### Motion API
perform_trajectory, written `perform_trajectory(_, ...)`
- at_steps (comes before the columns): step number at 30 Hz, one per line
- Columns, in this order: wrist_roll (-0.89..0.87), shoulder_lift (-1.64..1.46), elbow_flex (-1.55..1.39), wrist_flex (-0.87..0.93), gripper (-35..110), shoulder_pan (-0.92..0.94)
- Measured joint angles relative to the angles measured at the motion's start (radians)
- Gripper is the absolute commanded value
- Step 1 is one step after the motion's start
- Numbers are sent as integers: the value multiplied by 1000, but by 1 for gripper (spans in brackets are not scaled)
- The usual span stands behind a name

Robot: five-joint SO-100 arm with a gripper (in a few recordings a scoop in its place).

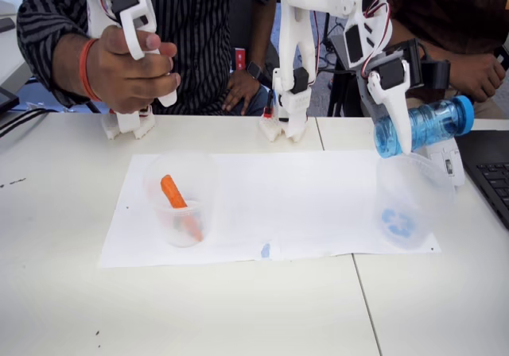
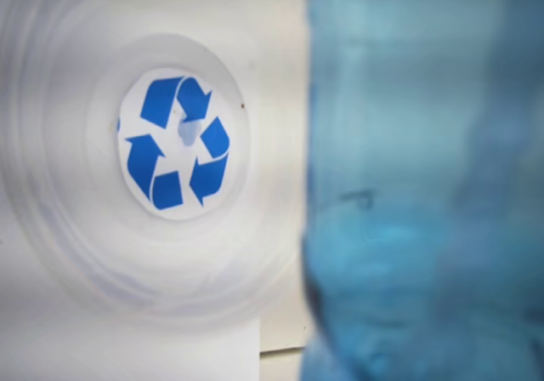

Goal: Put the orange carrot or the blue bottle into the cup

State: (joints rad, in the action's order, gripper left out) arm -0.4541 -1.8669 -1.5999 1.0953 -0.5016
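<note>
In the fixed view my gripper [image 1: 395,131] is shut on the blue bottle [image 1: 429,124], which lies nearly level in the air with its blue cap pointing right. Just under it, at the right end of the paper, stands the cup [image 1: 425,187], wide and clear, with a blue recycling mark [image 1: 398,222] on its base. The wrist view looks straight down into the cup [image 2: 76,228], with the blurred blue bottle [image 2: 425,185] filling the right half. The orange carrot [image 1: 172,191] leans inside a smaller clear cup [image 1: 196,183] at the left of the paper.
A white paper sheet [image 1: 278,205] covers the table's middle. A laptop [image 1: 493,173] sits at the right edge, with a small white device [image 1: 450,164] behind the marked cup. My arm's base [image 1: 286,102] stands at the back centre. People sit behind the table.
</note>
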Motion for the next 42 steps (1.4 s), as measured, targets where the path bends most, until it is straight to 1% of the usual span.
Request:
perform_trajectory(7,0,0,0,0,39,-5)
perform_trajectory(11,14,0,0,0,43,-9)
perform_trajectory(42,14,0,0,-6,42,-8)
